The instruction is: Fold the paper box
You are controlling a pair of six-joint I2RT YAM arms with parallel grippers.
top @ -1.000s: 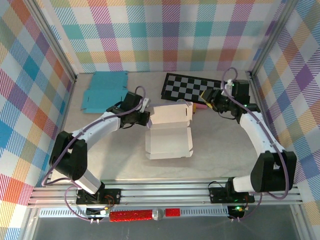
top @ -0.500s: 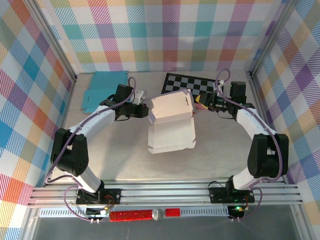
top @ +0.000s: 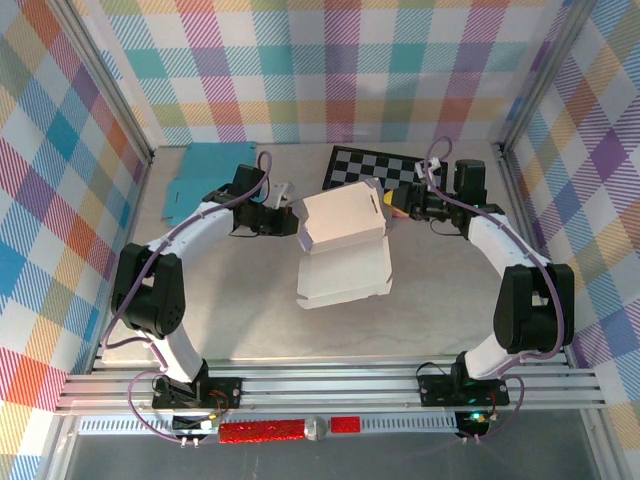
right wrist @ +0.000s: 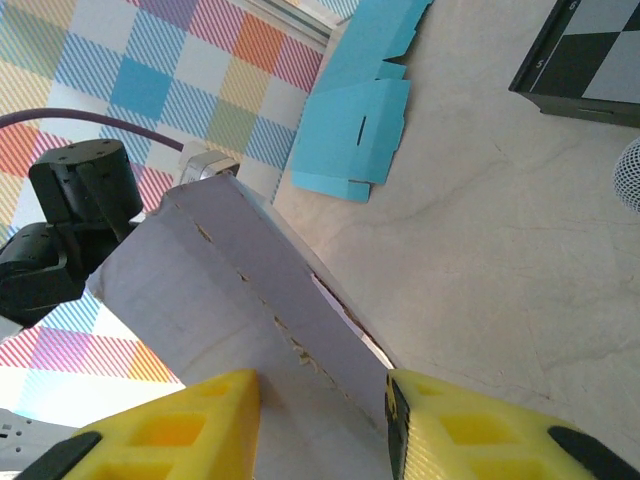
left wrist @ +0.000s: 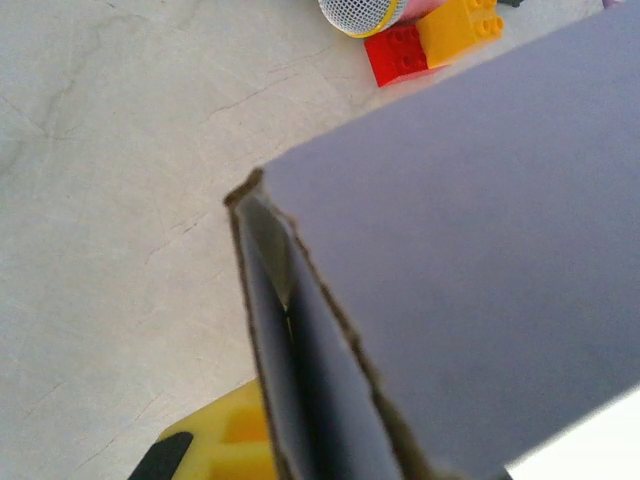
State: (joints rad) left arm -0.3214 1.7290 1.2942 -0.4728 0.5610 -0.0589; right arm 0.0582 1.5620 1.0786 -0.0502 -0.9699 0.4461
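The white paper box (top: 345, 220) hangs off the table at mid-scene, its open lid panel (top: 345, 278) drooping toward the near side. My left gripper (top: 292, 222) is shut on the box's left wall. In the left wrist view that wall (left wrist: 300, 380) runs edge-on past one yellow finger (left wrist: 215, 440), and the other finger is hidden behind the paper. My right gripper (top: 393, 207) is at the box's right end. Its two yellow fingers (right wrist: 170, 430) straddle the box's side panel (right wrist: 250, 330), not yet closed on it.
A flat blue cardboard blank (top: 205, 175) lies at the back left. A black-and-white checkerboard (top: 375, 170) lies at the back, right of centre. Red and yellow toy bricks (left wrist: 430, 35) and a white mesh ball (left wrist: 360, 12) sit on the table beyond the box.
The box was already up off the table and has turned a little. My right gripper has moved left onto its right end and narrowed around it. The left grip stays shut.
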